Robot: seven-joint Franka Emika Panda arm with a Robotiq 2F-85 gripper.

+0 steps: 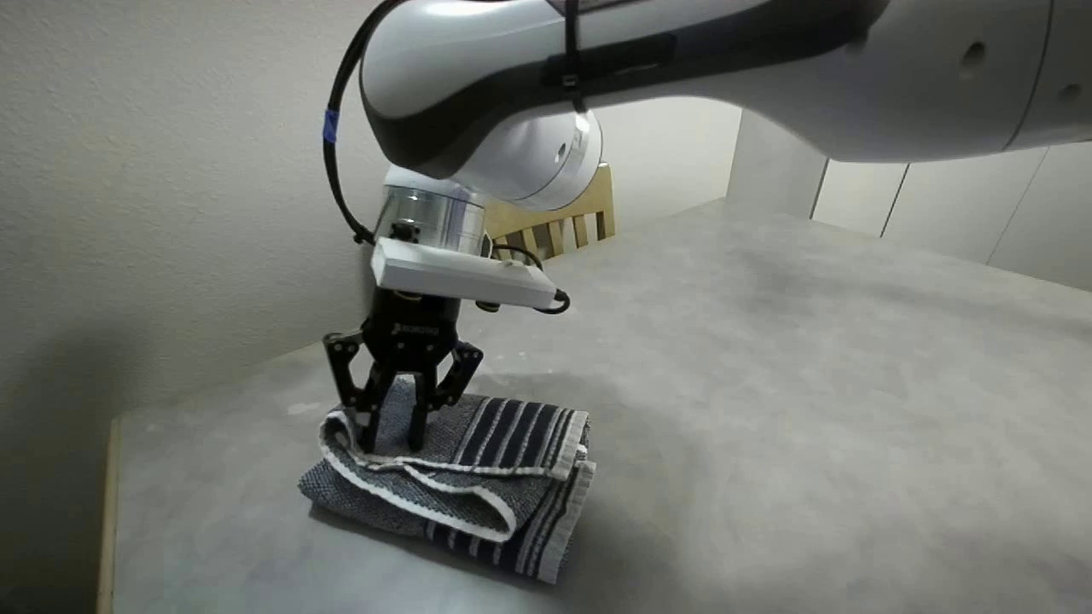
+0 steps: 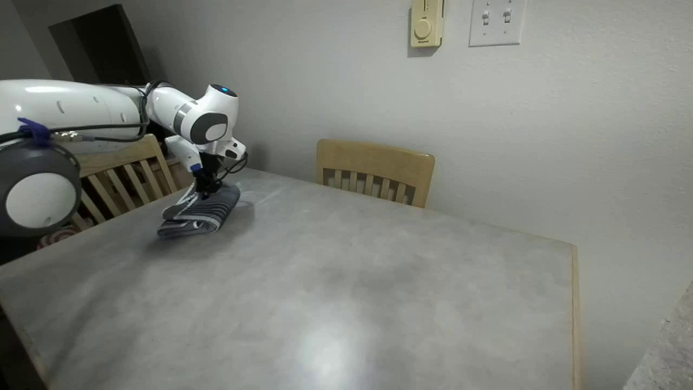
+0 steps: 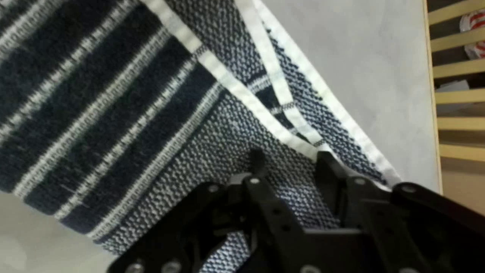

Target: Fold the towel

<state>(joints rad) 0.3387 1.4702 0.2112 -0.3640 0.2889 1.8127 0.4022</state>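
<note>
In an exterior view, the towel (image 1: 520,435) lies on the grey table (image 1: 768,384), doubled into layers, its striped ends stacked at one side and a white-edged flap drooping open at the front. The white arm (image 1: 921,94) reaches across above it, and the black gripper (image 1: 392,437) points down at the upper layer, its two fingers (image 1: 417,422) parted with loose terry cloth showing between them. A curled edge stands just beside one finger. In an exterior view, the towel sits near the table's edge, close to a slatted wooden chair (image 2: 127,173); the gripper over it is too small and dark to read. Another chair (image 2: 376,157) stands in front of the wall (image 2: 541,135), which carries a beige dial unit (image 2: 425,24) and a switch plate (image 2: 497,21). In the wrist view, dark stripes and white hems run diagonally, and the fingers are again apart, one beside the hems; whether the tips press into the cloth, I cannot tell. Pale wooden slats (image 3: 460,96) show beyond the table.
</note>
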